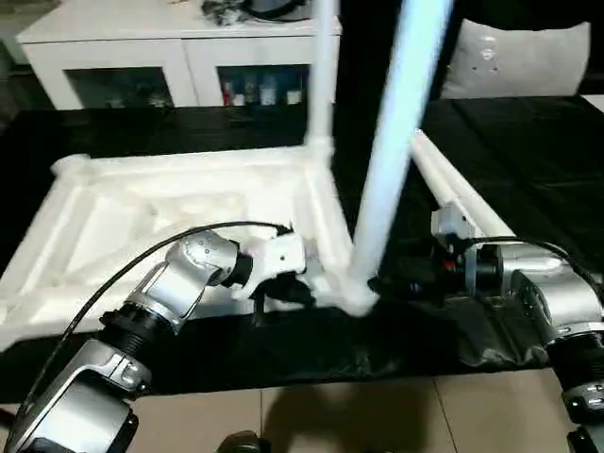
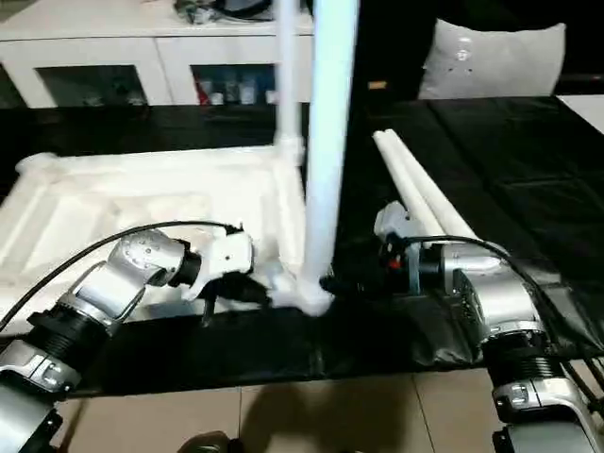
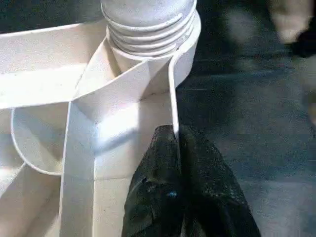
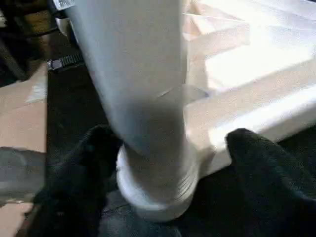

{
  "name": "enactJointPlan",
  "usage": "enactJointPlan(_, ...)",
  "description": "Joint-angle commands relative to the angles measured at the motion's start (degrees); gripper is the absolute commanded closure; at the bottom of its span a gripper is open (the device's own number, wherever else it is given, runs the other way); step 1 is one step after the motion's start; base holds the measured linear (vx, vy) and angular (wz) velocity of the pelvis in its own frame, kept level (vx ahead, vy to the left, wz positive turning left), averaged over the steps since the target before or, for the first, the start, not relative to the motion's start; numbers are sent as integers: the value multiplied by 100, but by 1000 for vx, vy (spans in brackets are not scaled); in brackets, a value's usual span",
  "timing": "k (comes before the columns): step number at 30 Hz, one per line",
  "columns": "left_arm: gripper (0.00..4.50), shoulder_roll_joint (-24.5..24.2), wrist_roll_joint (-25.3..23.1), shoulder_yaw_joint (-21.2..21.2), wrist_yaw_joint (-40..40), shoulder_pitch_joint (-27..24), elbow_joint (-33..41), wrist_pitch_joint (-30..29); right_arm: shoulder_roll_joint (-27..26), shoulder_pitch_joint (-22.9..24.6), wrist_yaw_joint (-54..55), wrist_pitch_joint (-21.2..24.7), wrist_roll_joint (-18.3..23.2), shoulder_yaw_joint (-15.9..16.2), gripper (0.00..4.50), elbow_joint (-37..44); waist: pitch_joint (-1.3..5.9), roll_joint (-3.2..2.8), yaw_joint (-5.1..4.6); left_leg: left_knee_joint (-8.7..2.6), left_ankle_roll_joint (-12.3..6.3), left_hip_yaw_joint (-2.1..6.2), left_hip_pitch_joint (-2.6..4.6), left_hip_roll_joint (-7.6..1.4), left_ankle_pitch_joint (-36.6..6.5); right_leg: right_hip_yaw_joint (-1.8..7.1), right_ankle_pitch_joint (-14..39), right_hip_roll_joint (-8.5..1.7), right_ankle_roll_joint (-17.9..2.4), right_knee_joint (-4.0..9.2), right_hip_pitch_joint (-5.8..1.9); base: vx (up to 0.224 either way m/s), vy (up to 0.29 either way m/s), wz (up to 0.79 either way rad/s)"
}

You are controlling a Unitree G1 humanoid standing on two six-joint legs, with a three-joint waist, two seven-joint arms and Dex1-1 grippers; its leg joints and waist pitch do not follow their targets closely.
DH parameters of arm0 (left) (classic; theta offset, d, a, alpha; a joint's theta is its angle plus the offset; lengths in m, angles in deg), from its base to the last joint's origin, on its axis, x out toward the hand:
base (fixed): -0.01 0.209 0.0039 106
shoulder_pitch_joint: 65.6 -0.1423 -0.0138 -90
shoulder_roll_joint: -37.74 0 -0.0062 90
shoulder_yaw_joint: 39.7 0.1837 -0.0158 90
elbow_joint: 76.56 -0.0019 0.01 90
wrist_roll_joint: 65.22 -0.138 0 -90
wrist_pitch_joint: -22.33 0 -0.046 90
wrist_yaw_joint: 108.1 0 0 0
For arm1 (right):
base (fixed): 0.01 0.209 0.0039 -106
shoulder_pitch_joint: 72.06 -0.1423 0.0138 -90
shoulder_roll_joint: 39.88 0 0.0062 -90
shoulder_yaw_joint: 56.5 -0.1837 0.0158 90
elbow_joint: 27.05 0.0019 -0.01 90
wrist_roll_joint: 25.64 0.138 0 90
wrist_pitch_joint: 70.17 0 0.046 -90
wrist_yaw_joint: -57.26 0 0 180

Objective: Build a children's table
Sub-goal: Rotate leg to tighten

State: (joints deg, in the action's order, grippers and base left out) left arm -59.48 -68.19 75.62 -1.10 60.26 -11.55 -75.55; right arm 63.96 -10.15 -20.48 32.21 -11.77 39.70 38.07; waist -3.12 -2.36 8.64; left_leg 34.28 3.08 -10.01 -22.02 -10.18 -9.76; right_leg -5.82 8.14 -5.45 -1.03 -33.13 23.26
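The children's table top [image 1: 113, 203] lies upside down on the black-covered work table. One leg [image 1: 323, 75] stands upright in its far right corner. A second leg [image 1: 401, 123] leans in the near right corner socket [image 3: 148, 29]. My left gripper [image 1: 297, 293] is shut on the top's thin rim beside that socket, and its fingers [image 3: 197, 192] pinch the wall. My right gripper [image 2: 340, 281] is open at the leaning leg's base [image 4: 158, 187], with a finger [image 4: 266, 173] on each side of it. Two loose legs [image 2: 415, 184] lie on the right.
The work table's front edge [image 1: 283, 377] runs just below my grippers, with tiled floor [image 1: 377, 415] beyond it. A white cabinet [image 1: 170, 57] stands behind the table, and a pale cushion [image 1: 528, 57] sits at the back right.
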Motion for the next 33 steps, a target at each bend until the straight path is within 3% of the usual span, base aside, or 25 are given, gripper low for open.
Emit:
enactJointPlan(1, 450, 9, 89, 90, -242, 188, 235, 223, 62, -90, -84, 12, 42, 37, 101, 52, 429, 36, -34, -439, -346, 96, 133, -348, -1627, 278, 1872, -387, -1167, 350, -278, 0, 0, 0)
enactJointPlan(2, 450, -16, 123, 121, -348, 215, 230, 283, 62, -112, -163, -49, 42, 110, 117, -9, 429, 60, -32, -439, -339, 95, 134, -346, -1638, 274, 1901, -391, -1159, 356, -279, 0, 0, 0)
enactJointPlan(16, 450, 54, 228, 43, -471, 188, 192, 336, -99, -43, -614, 211, 223, 320, 235, 181, 436, 65, -36, -428, -350, 94, 117, -337, -1518, 276, 1940, -395, -1132, 347, -290, 0, 0, 0)
enactJointPlan(22, 450, 84, 297, -102, -321, 66, 241, 123, -124, 69, -623, 419, 325, 354, 248, 313, 440, 64, -30, -427, -346, 95, 121, -340, -1478, 278, 1914, -390, -1119, 338, -286, 0, 0, 0)
enactJointPlan(26, 450, 228, 324, -311, 237, -107, 446, -534, -403, 140, 10, 602, 332, 213, 249, 349, 427, 57, -55, -440, -292, 98, 119, -352, -1556, 281, 1952, -395, -1149, 335, -277, 0, 0, 0)
enactJointPlan(29, 450, 404, 296, -476, 733, -178, 537, -916, -717, 75, 879, 783, 95, 143, 250, 268, 404, 65, -115, -453, -181, 114, 132, -317, -1709, 262, 2363, -391, -1005, 389, -273, 0, 0, 0)
enactJointPlan(32, 450, 737, 248, -705, 1448, -225, 633, -1494, -1163, -70, 2062, 931, -214, 8, 250, 22, 395, 110, -252, -458, -85, 132, 114, -286, -1757, 245, 2666, -399, -823, 429, -285, 0, 0, 0)
enactJointPlan(33, 450, 857, 217, -757, 1670, -230, 676, -1716, -1322, -121, 2421, 1034, -269, -45, 250, -46, 396, 90, -303, -458, -81, 141, 107, -273, -1739, 232, 2701, -396, -813, 435, -286, 0, 0, 0)
